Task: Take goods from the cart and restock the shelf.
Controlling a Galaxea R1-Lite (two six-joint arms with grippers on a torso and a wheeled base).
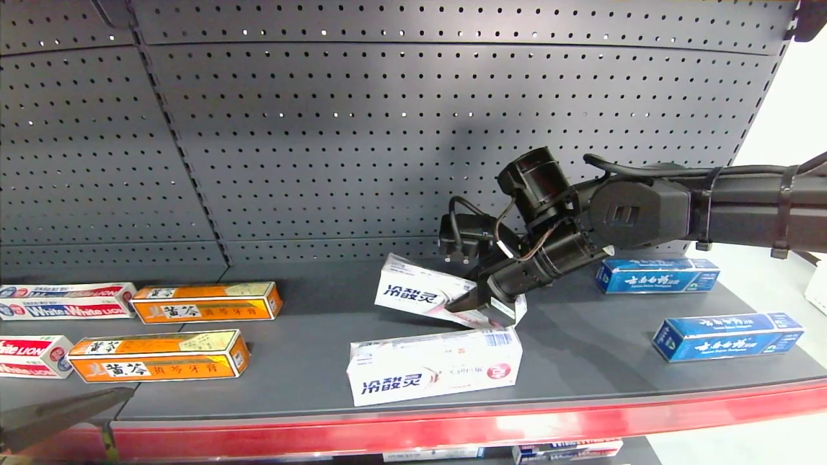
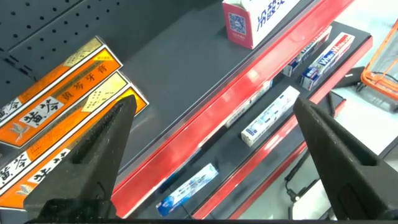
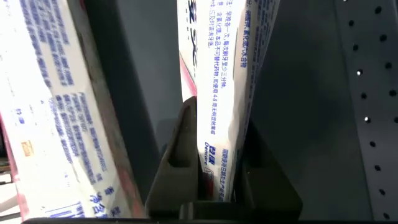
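while the left end effector [image 2: 214, 104] gapes empty, right arm [image 1: 711, 200] slanted down, right end effector [image 1: 483, 311] clamped on a white box [image 1: 413, 294]

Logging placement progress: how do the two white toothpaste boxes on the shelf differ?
The rear white box is tilted, clamped in the right gripper; the front white box lies flat, free. The rear one sits nearer the pegboard, the front one nearer the red edge. Same white packaging.
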